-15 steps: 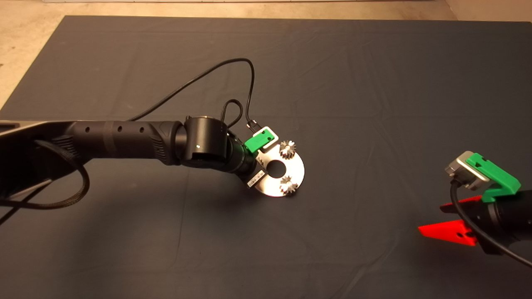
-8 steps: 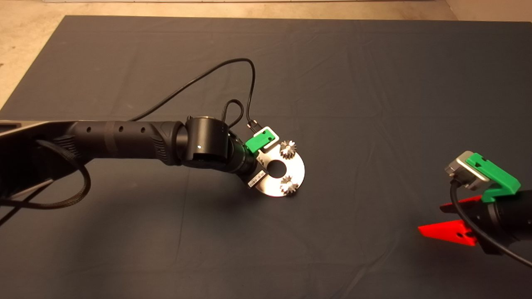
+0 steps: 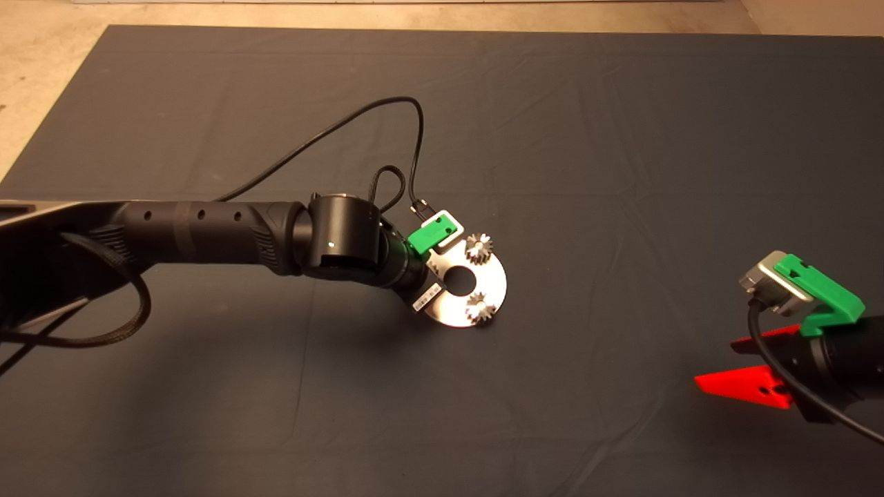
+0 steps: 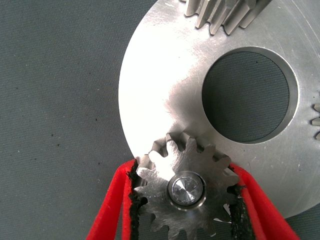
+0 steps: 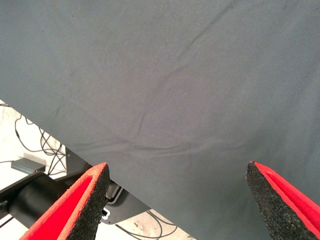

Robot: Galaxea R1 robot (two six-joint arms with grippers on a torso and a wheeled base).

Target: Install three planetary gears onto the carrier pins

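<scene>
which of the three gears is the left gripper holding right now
The planetary gear between the left gripper's red fingers, seated over a carrier pin. The other two gears sit untouched.

Open mat point(image 3: 621, 172) all around the plate point(image 3: 494, 283); left arm point(image 3: 207, 231) over its near-left side.

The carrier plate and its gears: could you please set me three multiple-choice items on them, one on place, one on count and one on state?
1. Where is the left claw?
A. at the round plate
B. parked at the mat's edge
C. over bare mat

2. How many planetary gears show on the plate in the head view?
A. none
B. two
C. five

3. The right claw is
A. holding a gear
B. open and empty
C. gripping the plate

Answers:
1 A: its fingers flank a gear sitting on a pin.
2 B: one gear and another show; the arm hides the third.
3 B: its fingers stand wide apart over bare mat.
</scene>
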